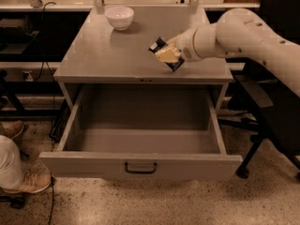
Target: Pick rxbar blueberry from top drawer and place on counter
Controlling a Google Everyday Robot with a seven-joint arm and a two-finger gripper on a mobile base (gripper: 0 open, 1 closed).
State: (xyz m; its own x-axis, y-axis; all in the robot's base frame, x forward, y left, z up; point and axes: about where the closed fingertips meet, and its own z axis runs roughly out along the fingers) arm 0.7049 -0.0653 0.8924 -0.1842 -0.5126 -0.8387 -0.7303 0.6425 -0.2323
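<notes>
The bowl point(119, 17) sits white and upright at the back left of the grey surface point(103, 55), and everything else lines up from there. To the right of the bowl and nearer the front, the tool point(167, 56) hangs just above the surface, closed on the bar point(157, 45). The bar's dark wrapper sticks out at both ends of the pale fingers point(165, 54). It is tilted, with its upper end pointing back toward the bowl and its lower end dipping toward the surface's front right. From where I stand, I cannot tell whether that lower end touches the metal or hovers a little above it. The white arm point(243, 29) comes in from the far right of the bowl, thick and rounded, sloping down to the tool.

Below the bowl and toward me, the drawer point(84, 165) stands pulled out, its grey inside open to view. A dark curved handle point(140, 168) sits at the middle of the front panel. A black chair point(276, 102) stands well to the right of the bowl, behind the arm. Far below and left of the bowl, someone's tan shoe point(29, 183) rests on the speckled floor.
</notes>
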